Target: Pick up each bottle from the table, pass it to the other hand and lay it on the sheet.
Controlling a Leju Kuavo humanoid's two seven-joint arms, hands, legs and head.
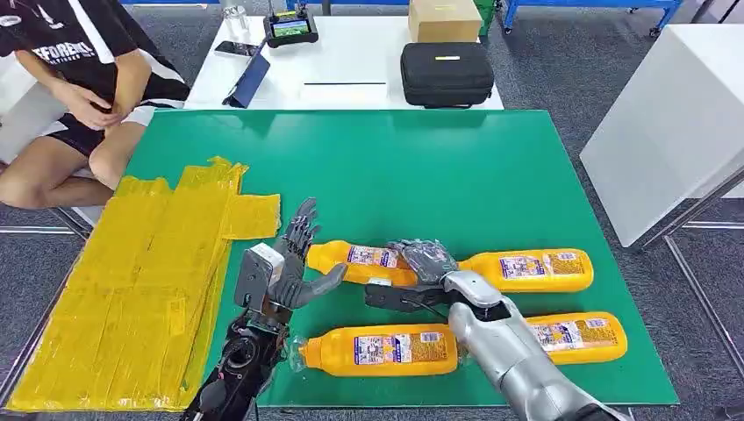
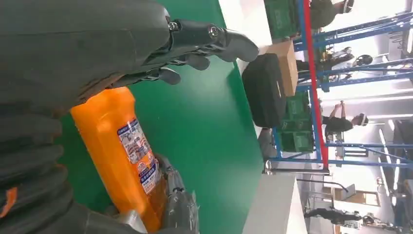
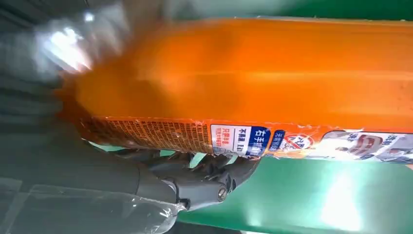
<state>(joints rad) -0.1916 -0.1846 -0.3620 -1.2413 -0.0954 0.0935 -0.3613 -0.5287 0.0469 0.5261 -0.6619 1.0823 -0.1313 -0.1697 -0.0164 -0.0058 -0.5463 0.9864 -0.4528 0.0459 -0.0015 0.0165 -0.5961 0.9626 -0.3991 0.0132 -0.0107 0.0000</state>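
**Bottle at the handover point**

The orange bottle lies on the green table, its neck toward the yellow sheet. The right hand wraps its base end, fingers closed round the body. The left hand waits just beside the neck, fingers spread, holding nothing. A good pass likely needs the left to close firmly before the right lets go: the plastic looks smooth, rounded and glossy, with a slick label. Three more bottles lie nearby.

Green table bears four orange bottles and yellow sheet.
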